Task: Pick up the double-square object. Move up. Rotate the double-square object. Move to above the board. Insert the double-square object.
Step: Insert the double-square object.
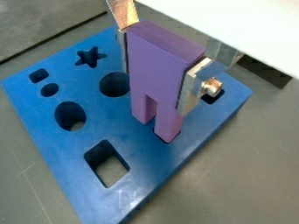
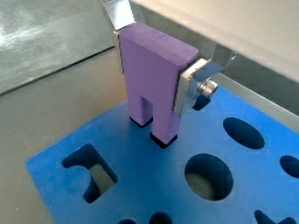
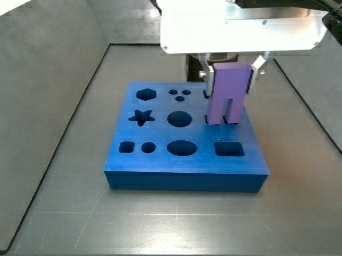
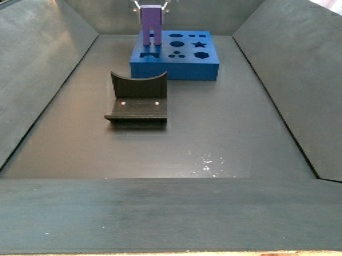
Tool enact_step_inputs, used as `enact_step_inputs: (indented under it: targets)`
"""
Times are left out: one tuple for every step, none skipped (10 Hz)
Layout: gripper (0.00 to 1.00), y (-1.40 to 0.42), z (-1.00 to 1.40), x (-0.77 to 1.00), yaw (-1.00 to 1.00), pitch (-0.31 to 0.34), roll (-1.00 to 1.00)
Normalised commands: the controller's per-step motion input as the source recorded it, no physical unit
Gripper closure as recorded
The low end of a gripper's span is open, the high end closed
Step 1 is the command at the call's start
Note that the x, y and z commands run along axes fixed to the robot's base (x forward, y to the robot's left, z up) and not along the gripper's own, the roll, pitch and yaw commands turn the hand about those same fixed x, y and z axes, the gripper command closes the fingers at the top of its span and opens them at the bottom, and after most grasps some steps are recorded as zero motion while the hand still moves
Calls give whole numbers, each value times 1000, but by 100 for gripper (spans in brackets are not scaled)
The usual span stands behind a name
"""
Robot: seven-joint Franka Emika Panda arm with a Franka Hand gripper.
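The two-finger gripper (image 1: pixel 162 52) with flat silver plates and dark pads is clamped on the upper part of the lavender-purple plastic double-square object (image 1: pixel 156 79), which stands upright with its two legs down at the surface of the large flat bright-blue board (image 1: pixel 70 153). In a wrist view one leg meets a dark opening near the board's edge (image 2: pixel 165 140). A side view shows the object (image 3: pixel 229 95) over the board's right-hand part, beside star and round holes. The dark L-shaped fixture (image 4: pixel 138 98) stands on the grey floor near the board (image 4: pixel 195 63).
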Motion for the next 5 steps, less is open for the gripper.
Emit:
enact_step_inputs:
  targets:
    - [100, 0, -249, 231, -57, 0, 149]
    - [100, 0, -311, 103, -49, 0, 171]
    - [100, 9, -329, 0, 0, 0, 163]
    - [100, 29, -397, -54, 0, 83, 251]
    - [100, 57, -386, -51, 0, 89, 303]
